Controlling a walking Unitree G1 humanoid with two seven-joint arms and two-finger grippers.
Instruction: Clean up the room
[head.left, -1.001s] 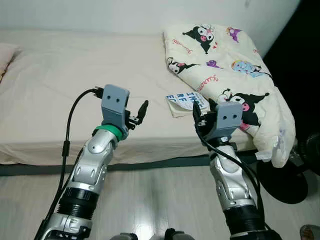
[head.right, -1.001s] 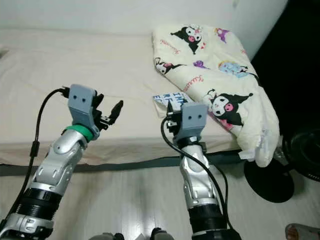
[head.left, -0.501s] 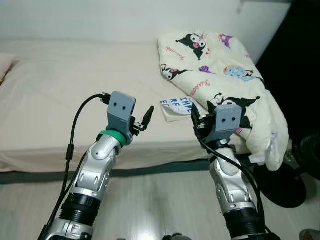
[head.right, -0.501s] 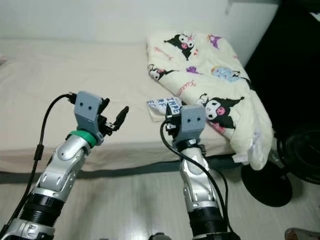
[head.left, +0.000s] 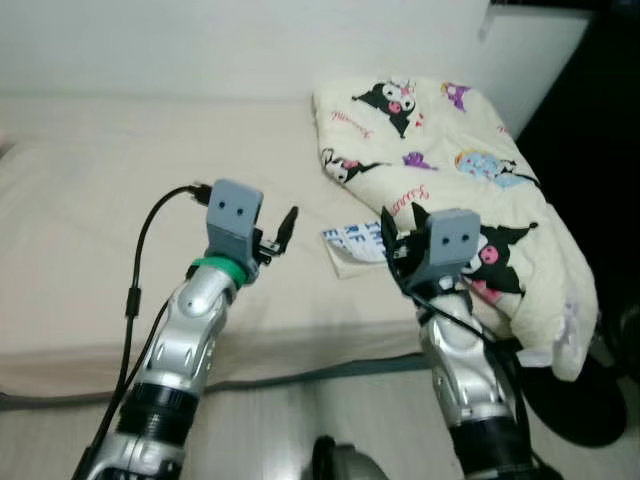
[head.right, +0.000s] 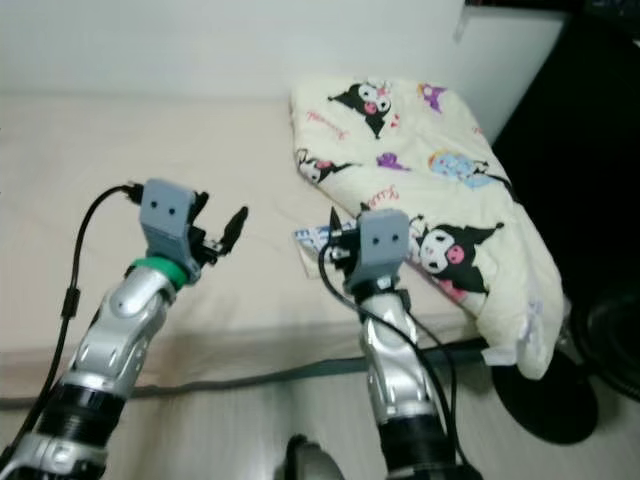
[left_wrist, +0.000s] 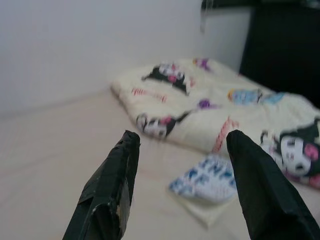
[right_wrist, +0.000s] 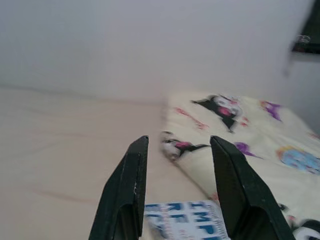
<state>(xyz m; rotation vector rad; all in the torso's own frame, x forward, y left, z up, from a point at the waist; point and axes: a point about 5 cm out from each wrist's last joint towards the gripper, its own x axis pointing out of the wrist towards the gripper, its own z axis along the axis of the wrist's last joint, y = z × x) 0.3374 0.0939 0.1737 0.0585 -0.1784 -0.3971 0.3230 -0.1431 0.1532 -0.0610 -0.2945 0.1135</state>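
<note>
A folded cream blanket (head.left: 450, 160) printed with cartoon figures lies on the right side of the bed (head.left: 100, 180). A small flat item with blue letters (head.left: 352, 243) rests on the sheet against the blanket's near edge. My left gripper (head.left: 276, 234) hovers open over the bed's front part, left of that item, with nothing between its fingers. In the left wrist view the lettered item (left_wrist: 207, 180) lies ahead, toward the right finger (left_wrist: 260, 190). My right gripper (head.left: 403, 226) is open just in front of the item, and the lettered item (right_wrist: 187, 215) shows low between its fingers.
A white wall (head.left: 200, 45) runs behind the bed. Right of the bed there is a dark space with a black round base (head.left: 590, 405) on the floor. A strip of pale wooden floor (head.left: 280, 430) lies between me and the bed's edge.
The camera has come closer to the bed, so the whole picture has shifted. Both grippers now reach over the mattress edge and stay open. The right one is nearer the lettered item.
</note>
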